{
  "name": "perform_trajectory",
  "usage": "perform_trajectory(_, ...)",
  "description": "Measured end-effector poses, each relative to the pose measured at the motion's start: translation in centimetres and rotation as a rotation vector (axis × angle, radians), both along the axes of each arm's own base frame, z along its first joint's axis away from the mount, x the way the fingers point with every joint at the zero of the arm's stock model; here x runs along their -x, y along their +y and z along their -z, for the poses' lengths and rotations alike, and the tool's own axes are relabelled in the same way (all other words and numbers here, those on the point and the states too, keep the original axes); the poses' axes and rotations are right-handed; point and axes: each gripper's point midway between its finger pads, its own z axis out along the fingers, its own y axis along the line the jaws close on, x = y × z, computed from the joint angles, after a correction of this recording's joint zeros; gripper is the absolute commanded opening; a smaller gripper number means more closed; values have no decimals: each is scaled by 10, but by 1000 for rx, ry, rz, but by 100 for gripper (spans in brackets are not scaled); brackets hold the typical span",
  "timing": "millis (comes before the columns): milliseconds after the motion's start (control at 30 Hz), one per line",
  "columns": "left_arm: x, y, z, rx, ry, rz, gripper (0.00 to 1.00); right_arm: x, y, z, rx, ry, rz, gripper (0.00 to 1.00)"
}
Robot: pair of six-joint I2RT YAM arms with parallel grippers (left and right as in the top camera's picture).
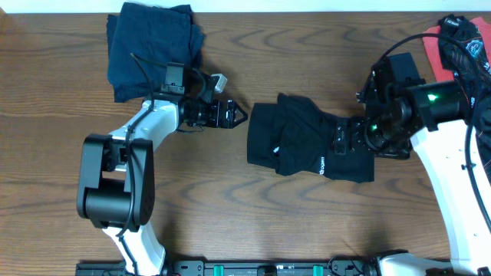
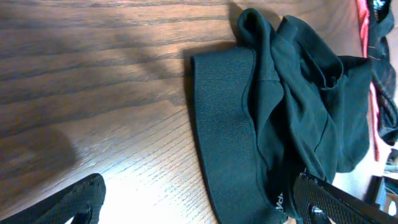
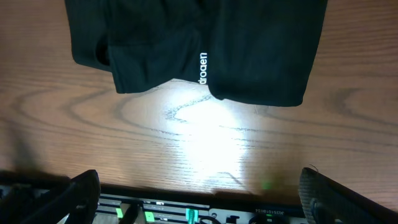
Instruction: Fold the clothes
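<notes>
A black T-shirt (image 1: 307,146) lies crumpled in the middle of the wooden table (image 1: 230,207), with loose folds and a ribbed hem band that is seen clearly in the left wrist view. Near its lower edge it carries a small white line of lettering (image 3: 203,68). The lettering stands sideways in the right wrist view and looks like "droaen", but I cannot read it with certainty.

The left gripper (image 1: 236,115) is just beside the left edge of this shirt and does not touch it. Its fingers (image 2: 81,199) stand wide apart and nothing is between them.

The right gripper (image 1: 343,142) is over the right part of the same shirt. Its jaws are also fully apart. In its own camera bare wood, a bright spot of light and the table's edge with a metal rail appear between the two fingers (image 3: 78,196), and the shirt lies further ahead. The gripper does not touch the cloth.

A dark navy garment (image 1: 153,46) lies folded in a pile at the far left corner, well apart from the black shirt. At the far right edge, partly behind the right arm, there is a coral-red piece of clothing (image 1: 432,47). A small green light (image 1: 434,97) shines on the right arm.
</notes>
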Motion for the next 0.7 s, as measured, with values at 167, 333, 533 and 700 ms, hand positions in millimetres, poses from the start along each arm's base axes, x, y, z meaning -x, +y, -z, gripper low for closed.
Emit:
perform_trajectory(167, 4, -3, 14, 16, 42, 14, 98, 3, 0, -5, -6, -16, 0, 99)
perform_trajectory(333, 4, -10, 17, 70, 70, 41, 98, 6, 0, -6, -7, -9, -1, 99)
perform_trajectory(533, 8, -20, 17, 114, 100, 74, 98, 6, 0, -6, -8, -9, -1, 99)
perform_trajectory(700, 32, -40, 17, 119, 159, 147, 98, 5, 0, -6, -9, -14, -1, 99)
